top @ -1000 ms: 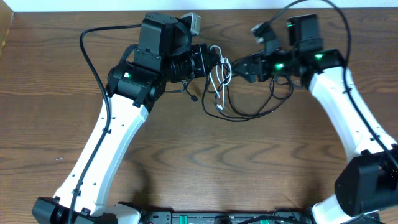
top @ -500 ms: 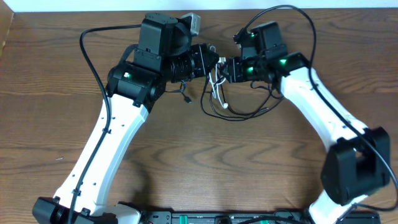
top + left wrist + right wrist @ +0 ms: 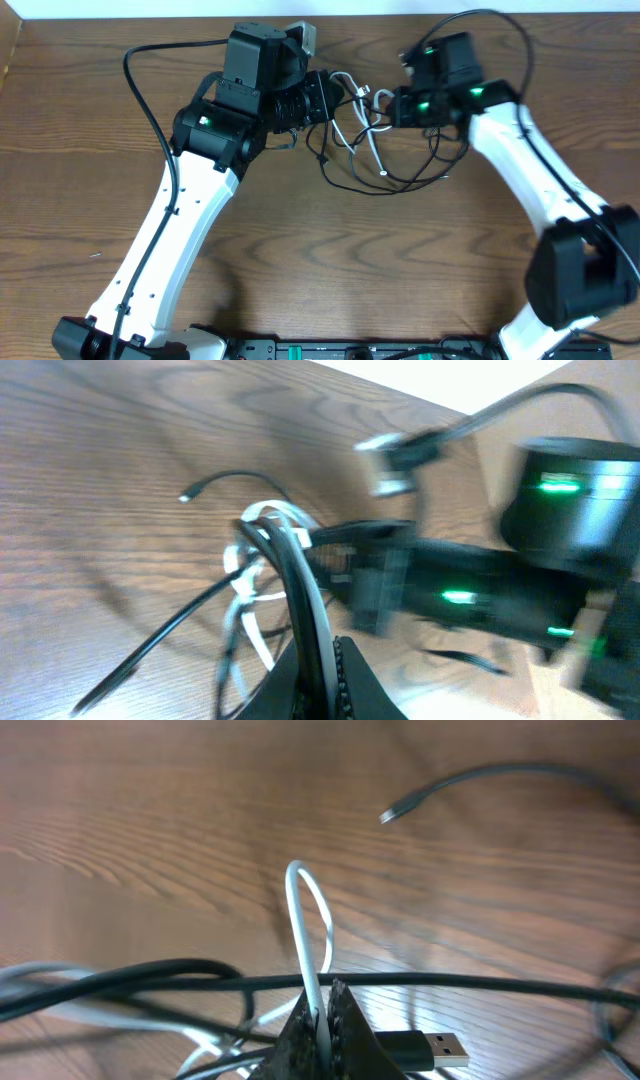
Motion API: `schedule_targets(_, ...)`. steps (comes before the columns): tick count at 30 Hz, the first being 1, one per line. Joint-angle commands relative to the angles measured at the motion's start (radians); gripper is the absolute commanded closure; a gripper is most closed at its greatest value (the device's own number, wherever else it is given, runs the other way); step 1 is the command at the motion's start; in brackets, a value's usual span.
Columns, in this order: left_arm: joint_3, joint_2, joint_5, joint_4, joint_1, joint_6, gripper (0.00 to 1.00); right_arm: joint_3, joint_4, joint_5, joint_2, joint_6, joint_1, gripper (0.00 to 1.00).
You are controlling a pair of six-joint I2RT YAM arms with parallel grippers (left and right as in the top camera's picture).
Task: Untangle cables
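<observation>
**Cable tangle, held at two points, far middle of table**

Item: cables (image 3: 385, 188), a loose knot of black cables (image 3: 300, 575) and one white cable (image 3: 292, 900). The knot sat at the far middle of the table (image 3: 400, 270), between the two grippers, with loops trailing toward the near side.

Left gripper (image 3: 322, 652): fingers closed tight on the black cables, which stood out of the tips in a thick arc.

Right gripper (image 3: 320, 1005): fingers pinched shut on the white cable, with its loop upright above the tips.

Risks, as judged:
- A black cable ran straight across the base of the white loop. Pulling the grippers apart could cinch that crossing rather than free it.
- The thin white cable could slide out of the pinch under tension.
- The USB plug (image 3: 438, 1045), just beside the right tips, might snag a loop and drag the heap.

Views:
- Overhead alone gave the full spread and both arms reaching in, but it showed neither grip clearly.
- Left wrist showed the black bundle in its own fingers and the right arm close ahead, blurred.
- Right wrist alone showed the white loop, the black crossing and the plug — also a free plug end (image 3: 390, 815) lying well apart on the wood.
</observation>
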Motion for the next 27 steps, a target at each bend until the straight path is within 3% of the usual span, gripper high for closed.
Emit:
schedule_targets(1, 0.011, 0.0, -0.092, -0.016, -0.002, 0.007, 0.92, 0.003, -0.037, -0.092, -0.121, -0.066, -0.066, 0.99)
schedule_targets(13, 0.01, 0.001, -0.121, -0.04, -0.002, 0.007, 0.92, 0.003, -0.14, -0.315, -0.318, -0.119, -0.287, 0.99)
schedule_targets(27, 0.01, 0.043, -0.199, -0.129, -0.001, 0.023, 0.92, 0.003, -0.18, -0.374, -0.352, -0.144, -0.487, 0.99)
